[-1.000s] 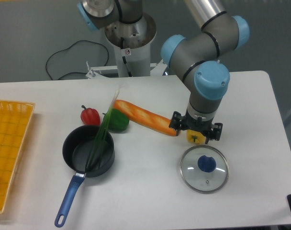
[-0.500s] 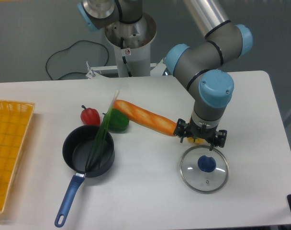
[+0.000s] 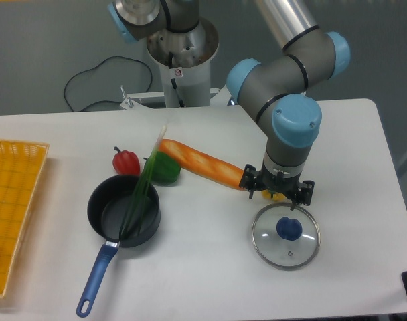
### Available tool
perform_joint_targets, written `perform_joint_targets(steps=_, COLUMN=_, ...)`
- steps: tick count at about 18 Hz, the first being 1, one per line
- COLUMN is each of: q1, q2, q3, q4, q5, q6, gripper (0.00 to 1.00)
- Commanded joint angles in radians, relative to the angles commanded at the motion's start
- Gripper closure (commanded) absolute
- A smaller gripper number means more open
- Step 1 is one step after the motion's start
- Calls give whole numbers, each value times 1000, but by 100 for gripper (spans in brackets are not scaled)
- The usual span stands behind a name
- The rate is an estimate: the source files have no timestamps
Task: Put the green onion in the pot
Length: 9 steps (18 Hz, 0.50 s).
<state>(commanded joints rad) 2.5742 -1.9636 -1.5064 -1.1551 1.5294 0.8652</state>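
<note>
The green onion [image 3: 144, 179] lies slanted with its lower end inside the pot [image 3: 107, 208]. Its pale upper end sticks out past the far rim, toward the back of the table. The pot is black, and its blue handle [image 3: 96, 277] points to the front. My gripper [image 3: 278, 194] is far to the right, pointing down between the baguette's end and the glass lid. Its jaws look spread, with nothing held. A small yellow vegetable [image 3: 274, 196] shows just beneath it, mostly hidden.
A green bell pepper [image 3: 167, 168] and a red pepper [image 3: 126, 161] sit just behind the pot. A long baguette [image 3: 203, 164] runs from them toward the gripper. A glass lid with a blue knob [image 3: 286, 235] lies in front of it. A yellow basket [image 3: 16, 200] stands at the left edge.
The gripper has shifted a little to the right and forward, toward the lid, covering more of the yellow vegetable. The green onion and pot have not moved.
</note>
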Motion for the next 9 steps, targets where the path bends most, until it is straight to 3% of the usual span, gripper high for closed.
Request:
perform_joint_targets(steps=4, q1=-80, q2=32, q3=-6, q4=-8, q5=70, q6=-2, gripper=0)
perform_joint_targets(steps=9, q1=-163, q2=107, q3=-61, q4=-15, q5=72, q6=-2, gripper=0)
